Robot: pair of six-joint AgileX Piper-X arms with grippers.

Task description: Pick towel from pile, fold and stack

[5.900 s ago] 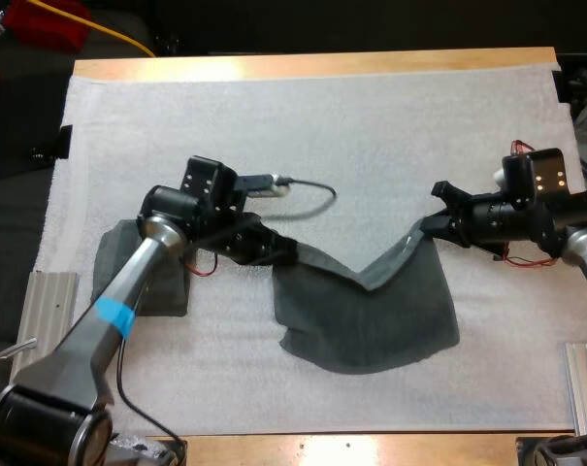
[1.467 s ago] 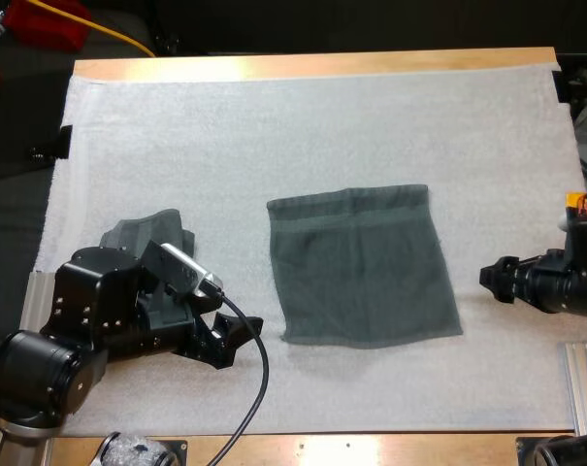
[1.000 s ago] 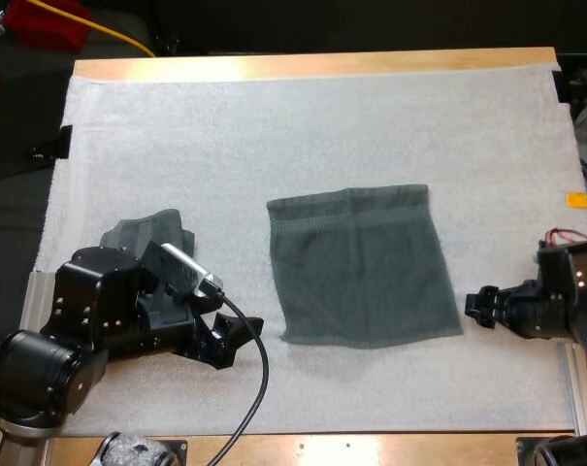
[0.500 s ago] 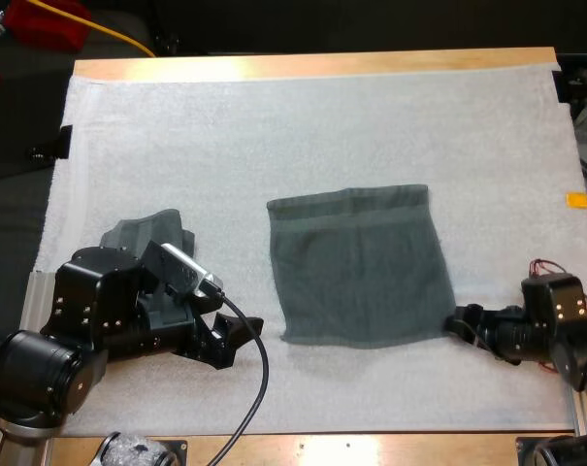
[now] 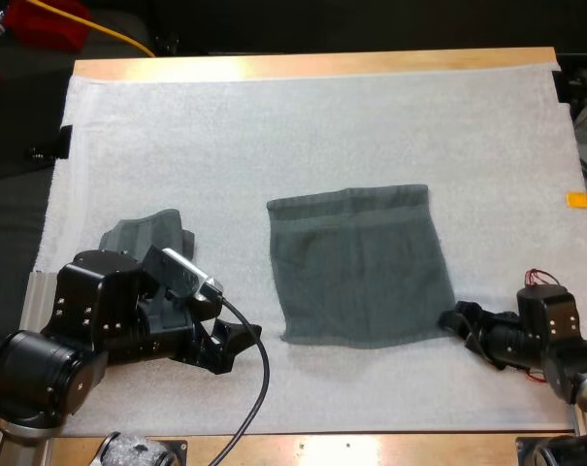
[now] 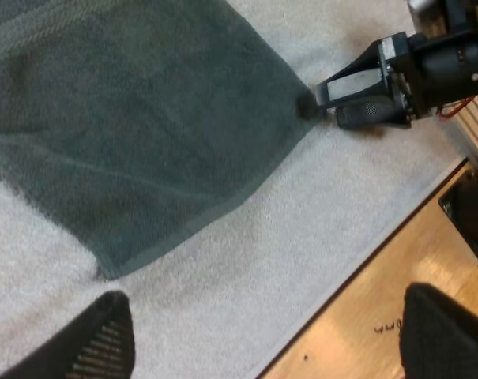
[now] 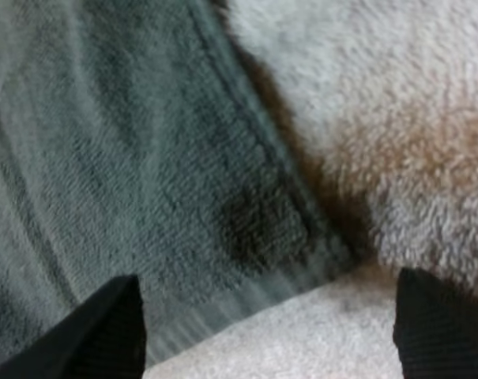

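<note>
Crept leftward since earlier to the flat towel's (image 5: 361, 267) near right corner on the mat (image 5: 322, 126), right gripper (image 5: 453, 319) spread astride it, unclamped; left gripper (image 5: 237, 345) likewise spread, empty, beside the crumpled towel (image 5: 143, 233).

1. Wooden surface (image 5: 312, 65): we see it as bare strips along the far and near edges.
2. White mat (image 5: 322, 126): spread flat, covers nearly the whole surface.
3. On the mat we count two dark grey-green towels:
   - Flat towel (image 5: 361, 267): laid open a little right of the middle.
   - Crumpled towel (image 5: 143, 233): well apart from it, toward the left edge, partly hidden.
</note>
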